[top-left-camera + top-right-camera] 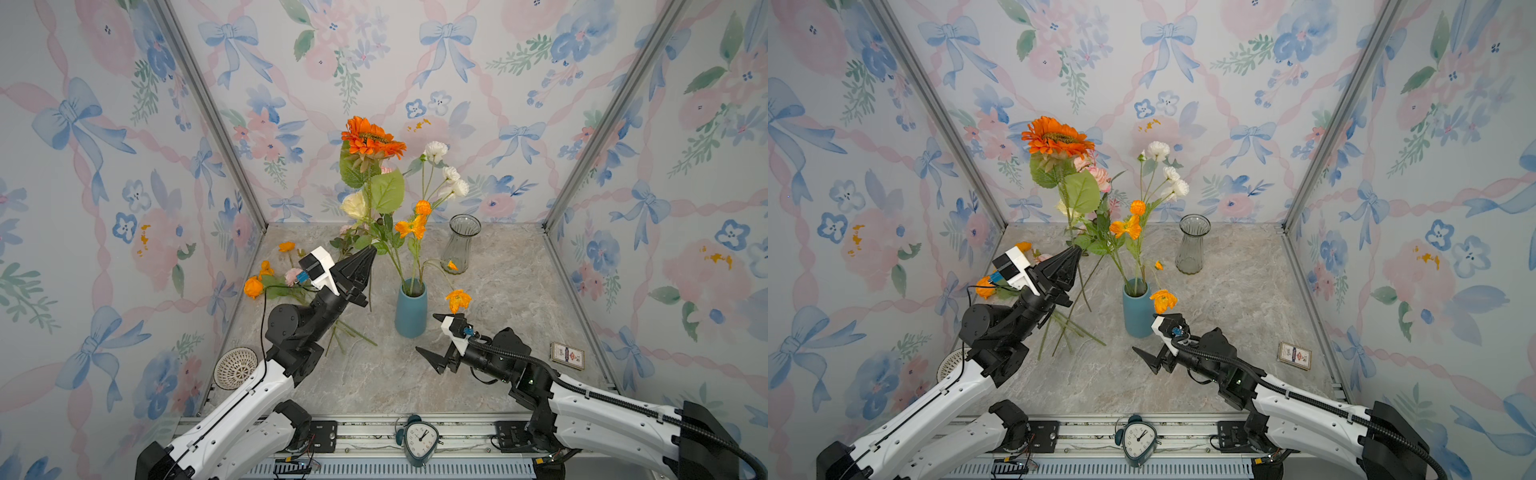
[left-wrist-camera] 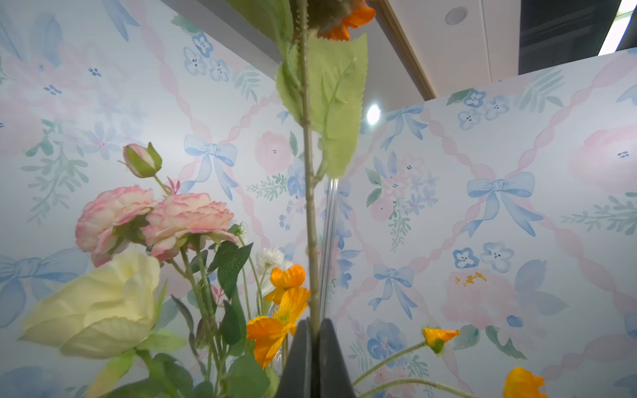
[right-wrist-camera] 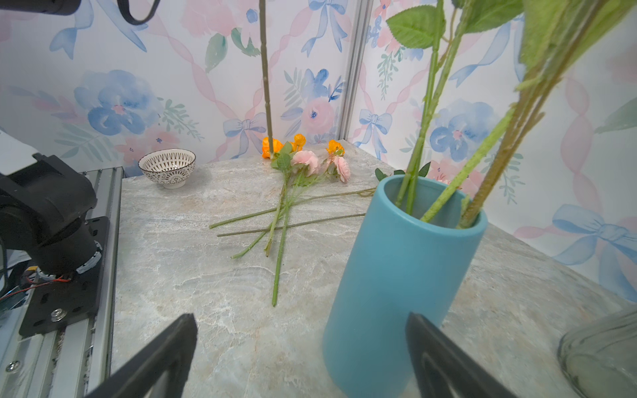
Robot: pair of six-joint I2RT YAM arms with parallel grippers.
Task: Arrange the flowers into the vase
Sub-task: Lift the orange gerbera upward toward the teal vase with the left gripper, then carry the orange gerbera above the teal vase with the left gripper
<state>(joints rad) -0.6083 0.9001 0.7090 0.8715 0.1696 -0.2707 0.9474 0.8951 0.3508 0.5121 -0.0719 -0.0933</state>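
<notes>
Between closed fingers of our left gripper [image 1: 371, 250], sunflower [image 1: 371, 139] stem, near upright, orange head, broad green leaves, left of blue vase [image 1: 410, 311], our right gripper [image 3: 300, 318] spread wide, empty.

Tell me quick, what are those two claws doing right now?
Left gripper: closed, holding the orange sunflower by its stem.
Right gripper: open, empty, beside the blue vase.

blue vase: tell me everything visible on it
The blue vase is a plain teal cylinder, matte, ceramic-looking, open-topped. It stands upright near the middle of the marble tabletop. Several green flower stems stand in it, leaning on its rim. The open right gripper is close by; contact is unclear.
</notes>
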